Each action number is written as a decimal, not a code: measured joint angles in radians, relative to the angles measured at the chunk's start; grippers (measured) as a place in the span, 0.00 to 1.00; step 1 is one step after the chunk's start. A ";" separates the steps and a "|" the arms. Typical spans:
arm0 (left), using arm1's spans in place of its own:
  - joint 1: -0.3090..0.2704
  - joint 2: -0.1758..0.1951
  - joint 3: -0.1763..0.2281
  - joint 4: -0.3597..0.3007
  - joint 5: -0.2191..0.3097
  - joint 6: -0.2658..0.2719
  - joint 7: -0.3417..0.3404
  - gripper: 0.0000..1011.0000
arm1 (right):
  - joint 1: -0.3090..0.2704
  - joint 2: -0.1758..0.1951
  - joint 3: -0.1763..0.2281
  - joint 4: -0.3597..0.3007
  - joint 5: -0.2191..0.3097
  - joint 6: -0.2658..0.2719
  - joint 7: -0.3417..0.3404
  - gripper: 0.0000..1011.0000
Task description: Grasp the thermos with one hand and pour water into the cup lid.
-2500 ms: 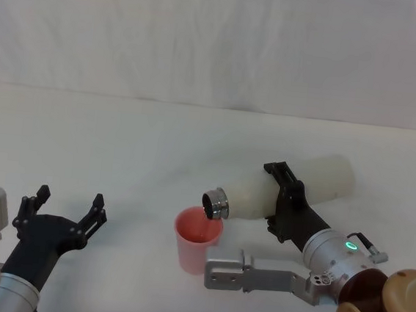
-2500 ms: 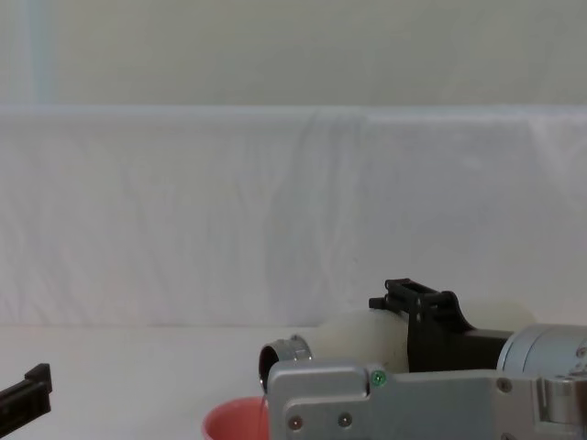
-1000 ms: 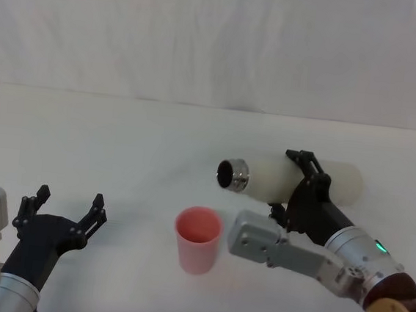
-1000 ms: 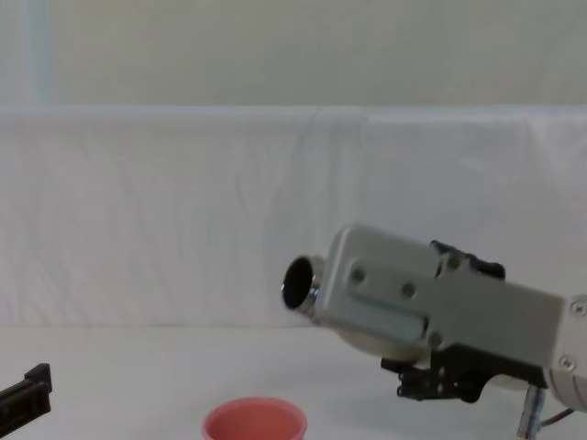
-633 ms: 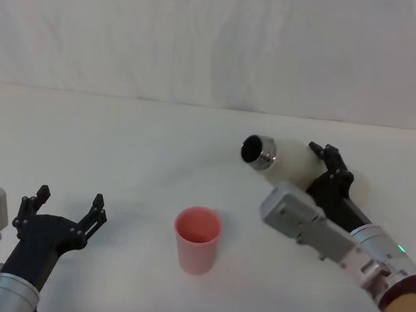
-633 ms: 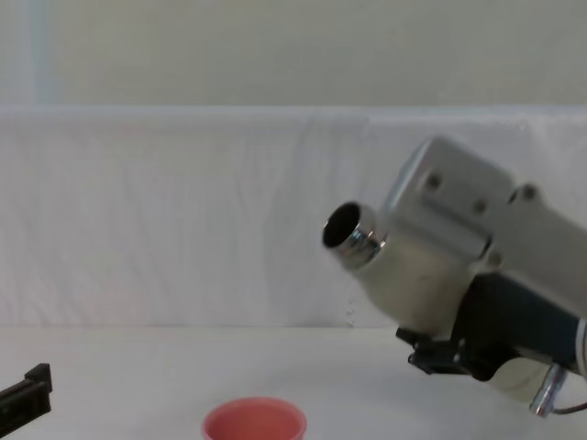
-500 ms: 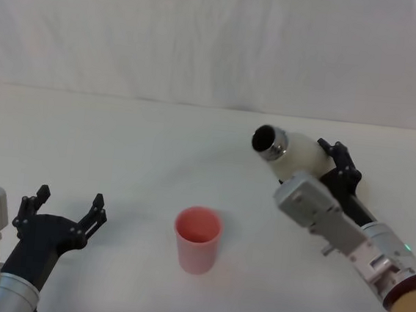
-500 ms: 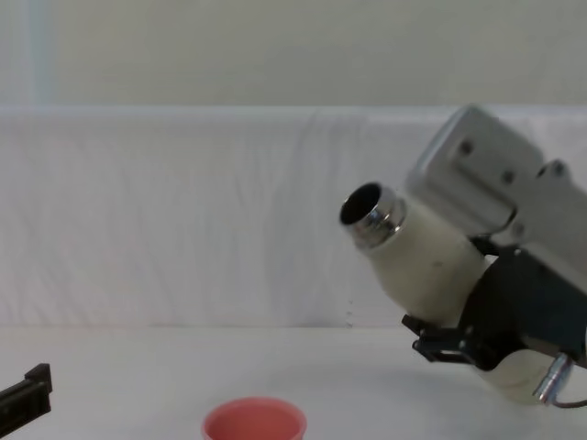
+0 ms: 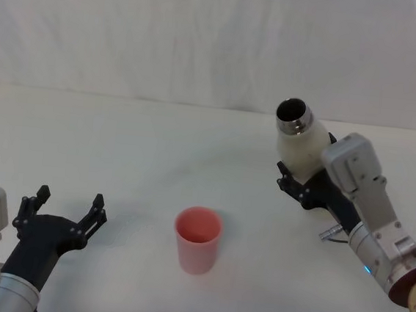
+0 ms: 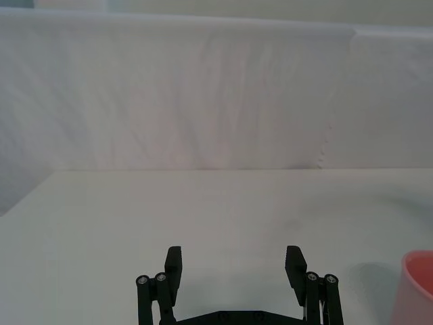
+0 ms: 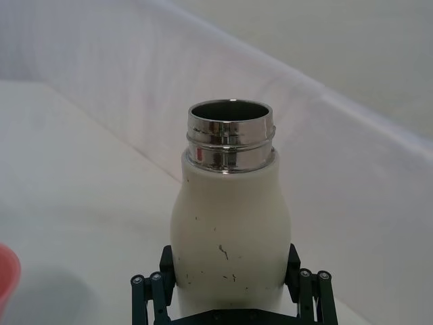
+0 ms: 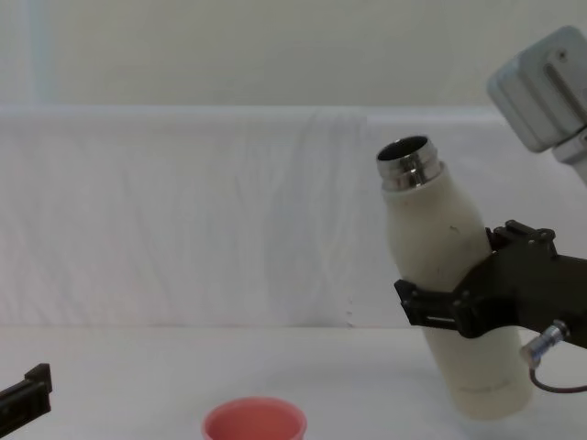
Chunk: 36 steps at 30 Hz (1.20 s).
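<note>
Chest view showed my right pincer (image 12: 459, 307) clenched round the thermos (image 12: 449, 302), nearly upright with its base low toward the tabletop's (image 9: 120, 147) right edge, well apart from the cup lid (image 9: 198, 239) near the front edge, my left pincer (image 9: 62, 219) released at the front-left corner, so I judged only setting down remained.

A white table (image 9: 157, 144) stands before a draped, wrinkled white cloth backdrop (image 9: 204, 38) under soft, even light.

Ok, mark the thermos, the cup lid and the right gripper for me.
thermos (image 12: 440, 247), chest view, cream body below the neck.
cup lid (image 9: 197, 249), head view, outer pink wall.
right gripper (image 11: 231, 288), right wrist view, midway between the fingertips.
</note>
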 joint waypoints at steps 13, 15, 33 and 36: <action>0.000 0.000 0.000 0.000 0.000 0.000 0.000 0.99 | 0.028 -0.047 0.039 0.046 0.177 0.036 0.029 0.95; 0.000 0.000 0.000 0.000 0.000 0.000 0.000 0.99 | 0.034 -0.057 0.046 0.057 0.210 0.042 0.033 0.95; 0.000 0.000 0.000 0.000 0.000 0.000 0.000 0.99 | 0.084 -0.091 0.040 0.139 0.346 0.066 0.039 0.95; 0.000 0.000 0.000 0.000 0.000 0.000 0.000 0.99 | 0.091 -0.094 0.036 0.152 0.360 0.066 0.035 0.95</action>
